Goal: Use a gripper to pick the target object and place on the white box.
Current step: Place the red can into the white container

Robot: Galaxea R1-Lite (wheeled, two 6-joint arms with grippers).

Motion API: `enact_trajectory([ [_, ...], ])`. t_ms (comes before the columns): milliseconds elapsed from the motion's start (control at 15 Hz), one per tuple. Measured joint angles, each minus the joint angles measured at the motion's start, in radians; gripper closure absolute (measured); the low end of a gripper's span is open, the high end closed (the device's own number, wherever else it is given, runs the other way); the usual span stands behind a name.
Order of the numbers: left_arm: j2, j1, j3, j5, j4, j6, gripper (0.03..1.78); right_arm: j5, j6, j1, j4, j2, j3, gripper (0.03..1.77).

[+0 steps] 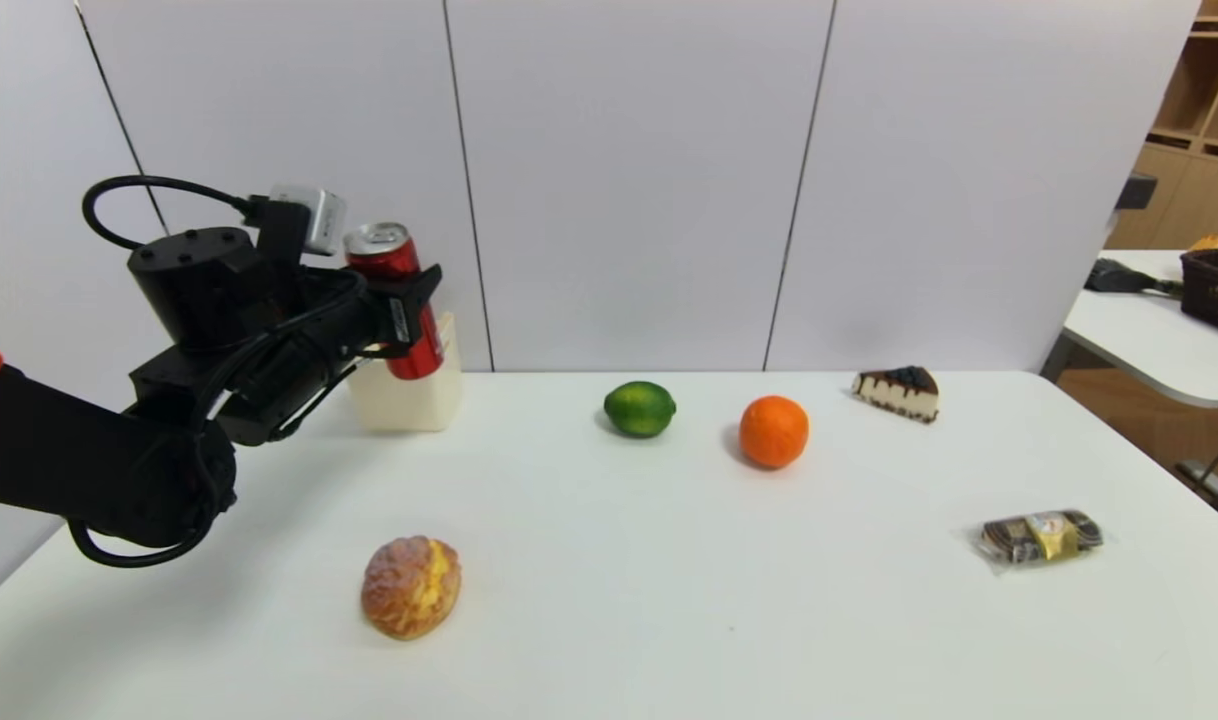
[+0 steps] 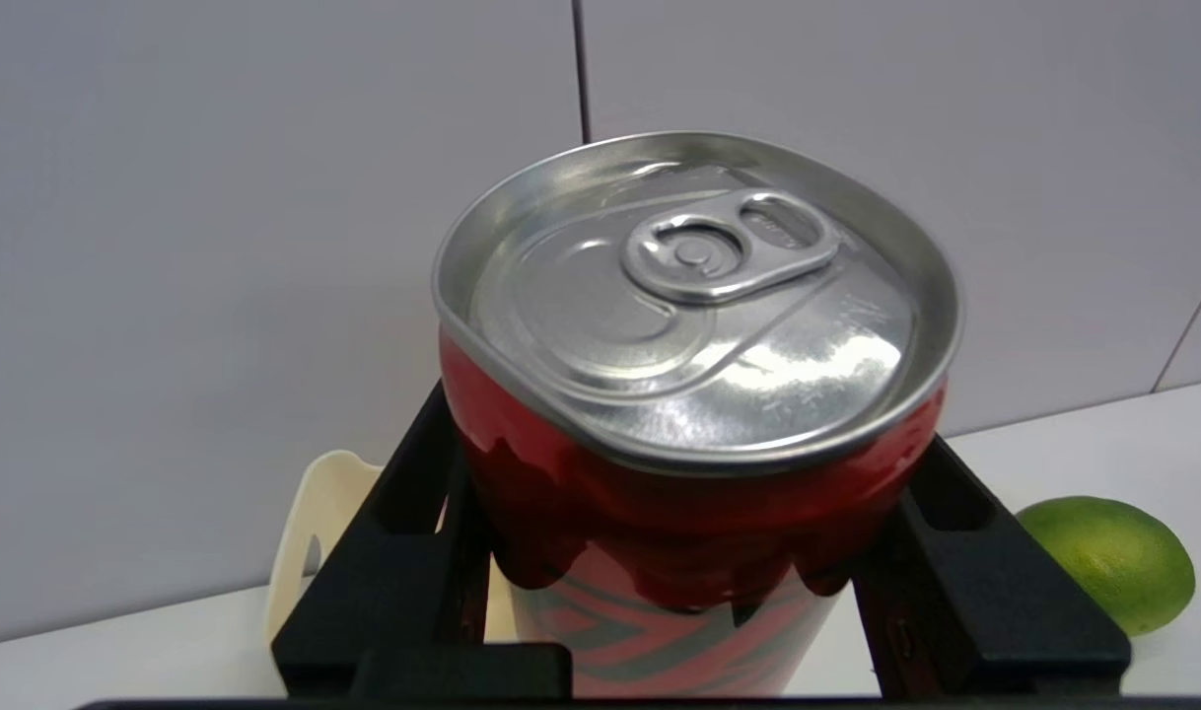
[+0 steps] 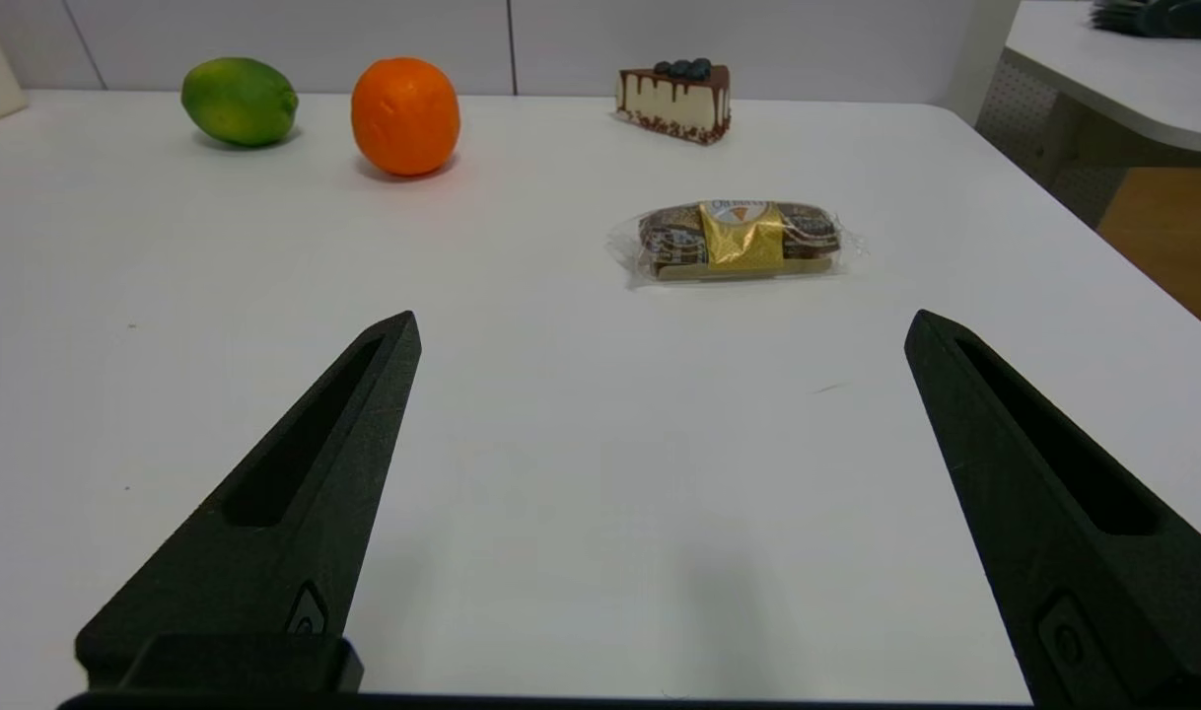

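Note:
My left gripper is shut on the red soda can, holding it upright in the air in front of the white box at the table's far left. The can's lower end overlaps the box's rim in the head view. Close up in the left wrist view, the can fills the space between both black fingers, and the box's cream rim shows behind and below. My right gripper is open over bare table, out of the head view.
A lime, an orange and a cake slice line the far side of the table. A cream puff lies near the front left, a wrapped snack at the right. A second table stands to the right.

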Motion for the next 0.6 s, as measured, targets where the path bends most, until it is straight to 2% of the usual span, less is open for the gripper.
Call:
enact_trajectory([
  [600, 0.007, 0.093, -0.098, -0.004, 0.043, 0.007, 0.83, 0.000, 0.000, 0.001, 0.001, 0.000, 0.000, 0.10],
])
